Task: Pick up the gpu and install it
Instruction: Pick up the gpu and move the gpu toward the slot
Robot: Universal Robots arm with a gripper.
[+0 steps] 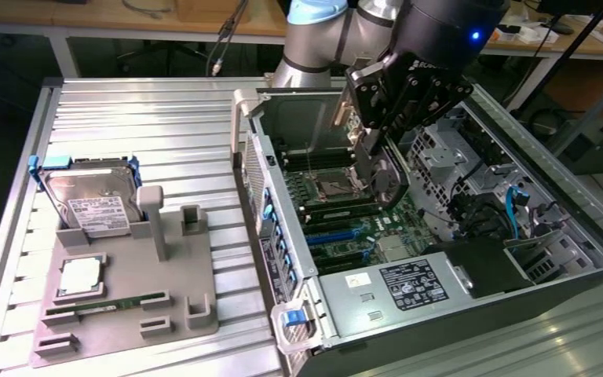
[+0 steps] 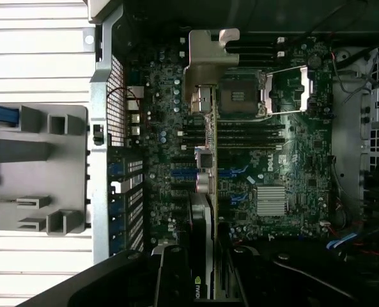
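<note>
Exterior view: my arm [image 1: 312, 47] reaches down into the open computer case [image 1: 280, 259], wrist bent so the gripper [image 1: 370, 153] points at the motherboard [image 1: 333, 216]. Its fingers are closed on the gpu [image 1: 382, 179], which hangs edge-down between them, well above the board. Wrist view: two dark fingers [image 2: 171, 281] flank the card's near end, the card runs edge-on across the blue slots [image 2: 231, 173], and its silver bracket [image 2: 205, 64] shows at the far end, beside the processor socket [image 2: 240, 96]. At the exterior view's left, a hard drive [image 1: 92, 206] sits on the grey fixture [image 1: 123, 314], well apart from the case.
</note>
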